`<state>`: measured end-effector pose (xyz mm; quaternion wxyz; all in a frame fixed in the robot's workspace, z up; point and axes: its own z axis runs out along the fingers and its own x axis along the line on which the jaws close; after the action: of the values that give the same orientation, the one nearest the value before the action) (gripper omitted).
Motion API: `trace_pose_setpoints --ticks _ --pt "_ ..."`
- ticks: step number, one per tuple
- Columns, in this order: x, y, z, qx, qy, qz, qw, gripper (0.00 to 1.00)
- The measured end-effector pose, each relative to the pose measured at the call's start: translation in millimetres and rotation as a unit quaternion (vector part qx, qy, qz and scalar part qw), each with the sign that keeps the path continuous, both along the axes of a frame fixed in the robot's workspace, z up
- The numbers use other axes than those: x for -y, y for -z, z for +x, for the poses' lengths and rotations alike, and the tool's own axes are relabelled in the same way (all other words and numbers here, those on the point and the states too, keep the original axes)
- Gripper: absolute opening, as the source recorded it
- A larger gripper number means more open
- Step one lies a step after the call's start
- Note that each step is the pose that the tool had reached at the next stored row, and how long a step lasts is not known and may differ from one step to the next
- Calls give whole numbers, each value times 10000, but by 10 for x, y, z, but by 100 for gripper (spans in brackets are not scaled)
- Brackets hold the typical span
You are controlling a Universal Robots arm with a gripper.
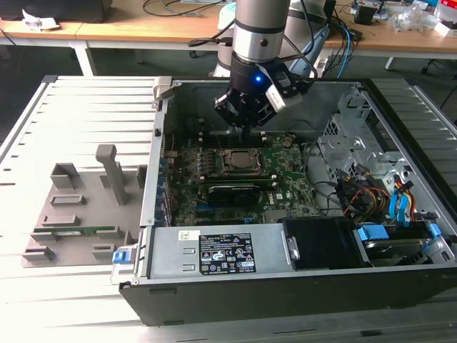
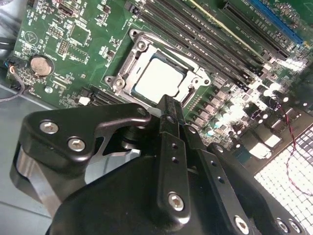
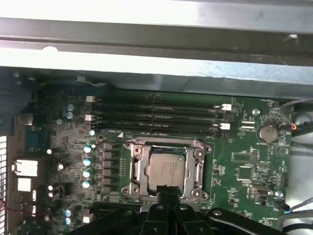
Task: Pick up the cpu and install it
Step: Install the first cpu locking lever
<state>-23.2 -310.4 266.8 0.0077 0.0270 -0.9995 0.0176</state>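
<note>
The cpu (image 3: 166, 169), a small square chip with a pale silver top, lies flat inside the metal-framed socket (image 3: 198, 164) on the green motherboard (image 1: 285, 186). It also shows as the cpu (image 2: 157, 78) in the second wrist view and the cpu (image 1: 238, 158) in the exterior view. My gripper (image 1: 243, 127) hangs just above the socket's edge, apart from the chip. Its fingertips (image 2: 167, 104) are pressed together with nothing between them; in the first wrist view the gripper (image 3: 169, 189) ends at the socket frame's rim.
The open computer case (image 1: 164, 179) walls in the board. Black memory slots (image 3: 156, 117) run beside the socket. A drive cage and cables (image 1: 364, 179) crowd the exterior view's right. A grey fixture (image 1: 71, 214) with a green memory stick (image 1: 96, 230) lies left of the case.
</note>
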Motion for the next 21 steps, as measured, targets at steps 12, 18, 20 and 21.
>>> trace_pose_setpoints --ticks 12,18,20,21 --pt "-5 0 -457 10 0 0 10000 11" --pt "-84 0 -583 10 0 0 10000 11" --pt "-117 0 -617 11 0 0 10000 11" --pt "-134 0 -627 11 0 -1 10000 11"
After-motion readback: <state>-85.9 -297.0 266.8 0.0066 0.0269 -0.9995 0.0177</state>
